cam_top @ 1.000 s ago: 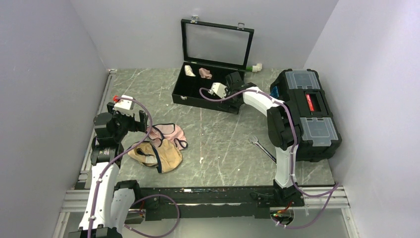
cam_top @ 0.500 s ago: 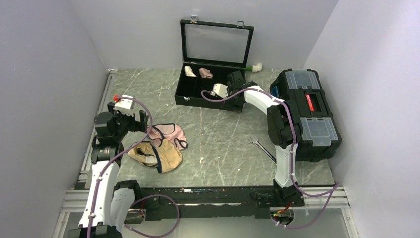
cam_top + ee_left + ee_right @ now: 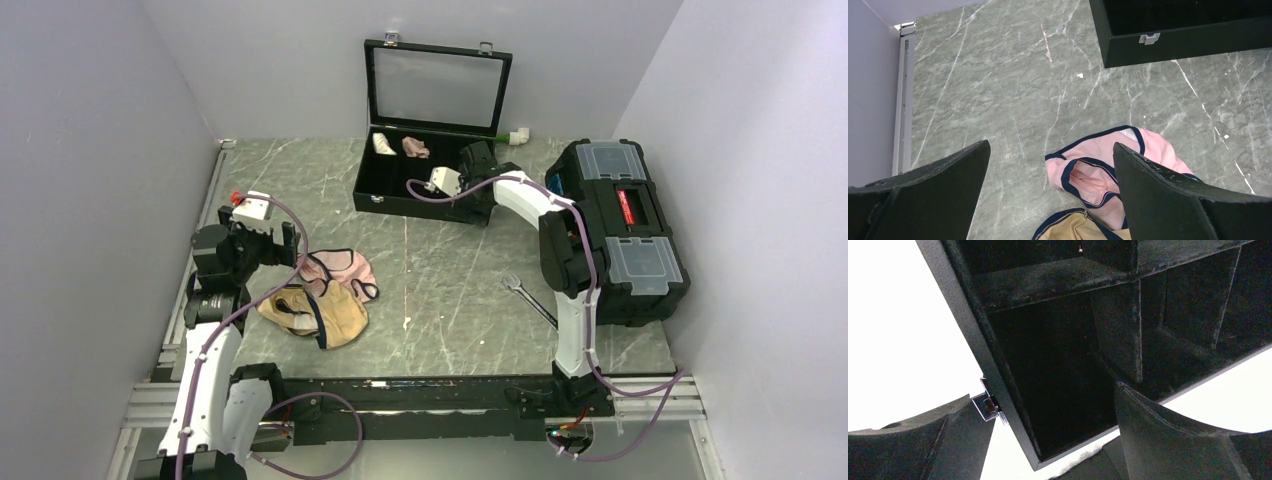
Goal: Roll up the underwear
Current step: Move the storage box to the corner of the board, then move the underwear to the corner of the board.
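— Changed since a second ago?

— Barely. Only a slight shift rightward of the right tool (image 3: 478, 160) over the black case (image 3: 420, 207), and a small shift of the case's near edge too. No move in the left tool (image 3: 287, 245) or in the fabrics.

— Fingers?

— Spread wide on both, pinching nothing. Right tool above a dark compartment of the case; left tool above the table (image 3: 450, 290).

— And the underwear (image 3: 330, 315)?

— Crumpled on the table, near its left front. Just nearer than the left tool, not touching it. Overlapping the pink underwear (image 3: 345, 268) on the far side. In the left wrist view, only a tan edge at the bottom, between the fingers.
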`<action>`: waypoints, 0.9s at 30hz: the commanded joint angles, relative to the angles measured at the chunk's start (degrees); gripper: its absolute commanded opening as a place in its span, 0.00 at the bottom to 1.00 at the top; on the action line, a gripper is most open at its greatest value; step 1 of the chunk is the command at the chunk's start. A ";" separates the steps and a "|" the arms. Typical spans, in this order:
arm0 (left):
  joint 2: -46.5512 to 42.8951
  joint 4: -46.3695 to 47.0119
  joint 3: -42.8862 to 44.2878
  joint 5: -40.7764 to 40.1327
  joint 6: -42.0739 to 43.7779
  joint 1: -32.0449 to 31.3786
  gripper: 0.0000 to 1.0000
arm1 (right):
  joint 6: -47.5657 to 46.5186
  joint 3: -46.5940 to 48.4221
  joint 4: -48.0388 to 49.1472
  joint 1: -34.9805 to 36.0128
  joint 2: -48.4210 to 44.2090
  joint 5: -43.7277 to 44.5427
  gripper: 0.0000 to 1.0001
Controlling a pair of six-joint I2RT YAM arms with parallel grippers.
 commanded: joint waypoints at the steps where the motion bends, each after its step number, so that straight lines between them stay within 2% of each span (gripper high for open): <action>1: 0.57 0.20 2.37 0.72 1.92 0.27 0.99 | 1.85 -0.46 3.63 0.38 -4.60 -2.06 0.86; 5: 2.31 -2.13 3.79 0.19 6.55 -0.06 0.99 | 4.74 -2.26 4.50 0.46 -8.92 -4.19 0.89; 7: 3.29 -3.86 4.00 0.74 9.86 -0.44 0.99 | 5.91 -2.50 4.56 0.45 -11.07 -5.00 0.99; 8: 3.77 -4.77 4.07 0.89 11.58 -0.83 0.99 | 6.52 -2.49 4.38 0.42 -12.46 -5.40 0.99; 18: 9.92 -25.23 7.22 6.22 28.88 -7.27 0.99 | 11.76 -5.84 1.95 1.96 -24.53 -10.01 1.00; 21: 8.75 -28.40 6.05 7.36 32.06 -12.17 0.99 | 13.11 -8.64 0.62 2.94 -28.66 -10.71 1.00; 27: 12.13 -28.70 5.01 1.69 31.88 -25.04 0.99 | 16.36 -15.79 -0.69 3.60 -35.68 -12.42 1.00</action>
